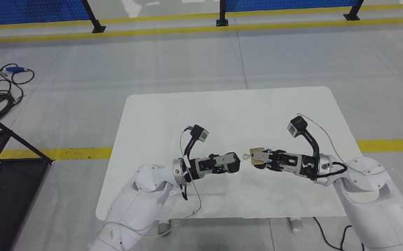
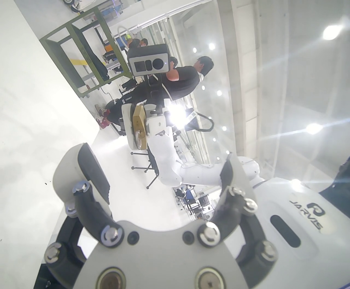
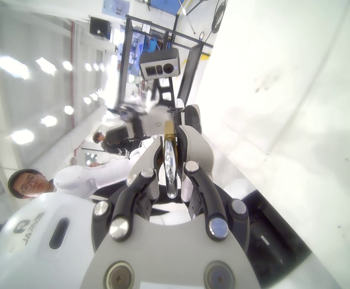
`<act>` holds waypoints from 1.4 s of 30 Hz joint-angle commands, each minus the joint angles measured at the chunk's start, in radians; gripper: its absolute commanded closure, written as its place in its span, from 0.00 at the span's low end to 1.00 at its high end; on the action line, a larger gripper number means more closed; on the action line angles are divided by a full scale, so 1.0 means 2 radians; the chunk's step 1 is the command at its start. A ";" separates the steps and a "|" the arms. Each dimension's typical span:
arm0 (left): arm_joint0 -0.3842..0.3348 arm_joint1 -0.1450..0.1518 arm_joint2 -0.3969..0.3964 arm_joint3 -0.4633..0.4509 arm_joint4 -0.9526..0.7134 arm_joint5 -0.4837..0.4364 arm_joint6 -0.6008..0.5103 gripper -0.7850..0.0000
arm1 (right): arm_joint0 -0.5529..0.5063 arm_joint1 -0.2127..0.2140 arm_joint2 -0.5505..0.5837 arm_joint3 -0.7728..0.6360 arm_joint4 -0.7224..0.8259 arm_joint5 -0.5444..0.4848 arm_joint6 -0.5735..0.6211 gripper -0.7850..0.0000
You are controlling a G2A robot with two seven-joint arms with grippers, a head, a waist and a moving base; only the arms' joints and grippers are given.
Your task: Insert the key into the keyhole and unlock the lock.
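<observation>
Above the near middle of the white table [image 1: 187, 119], the right gripper [image 3: 175, 132] is clenched on the brass lock [image 2: 139, 123], whose silver shackle lies back between the fingers and whose body points left toward the left gripper [image 2: 157, 158], which hangs just beside it with jaws spread wide, grasping nothing.

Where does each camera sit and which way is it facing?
Top view: above the arms, looking down at the table; both arms show.
Left wrist view: on that wrist, facing past the open left pincer toward the lock.
Right wrist view: on that wrist, facing along the right pincer, shut on the lock.
Shared: all three show the lock; wrist views face each other.
</observation>
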 commanded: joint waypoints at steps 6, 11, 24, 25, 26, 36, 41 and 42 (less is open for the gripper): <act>-0.018 0.000 0.006 0.011 0.019 0.002 -0.007 0.37 | 0.000 0.000 0.000 0.000 0.000 0.000 0.000 1.00; -0.026 0.001 0.008 0.019 0.020 0.002 -0.011 0.47 | 0.000 0.000 0.000 0.000 0.000 0.000 0.000 1.00; -0.053 -0.003 0.025 0.059 0.020 -0.013 -0.011 0.57 | 0.000 0.000 0.000 0.000 0.000 0.000 0.000 1.00; -0.056 -0.004 0.027 0.063 0.018 -0.014 -0.011 0.58 | 0.000 0.000 0.000 0.000 0.000 0.000 0.000 1.00; -0.059 -0.004 0.030 0.066 0.017 -0.015 -0.012 0.59 | 0.000 0.000 0.000 0.000 0.000 0.000 0.000 1.00; -0.081 -0.012 0.053 0.098 0.001 -0.029 -0.016 0.68 | 0.000 0.000 0.000 0.000 0.000 0.000 0.000 1.00; -0.088 -0.014 0.060 0.106 -0.003 -0.035 -0.018 0.74 | 0.000 0.000 0.000 0.000 0.000 0.000 0.000 1.00; -0.089 -0.015 0.061 0.107 -0.003 -0.035 -0.018 0.75 | 0.000 0.000 0.000 0.000 0.000 0.000 0.000 1.00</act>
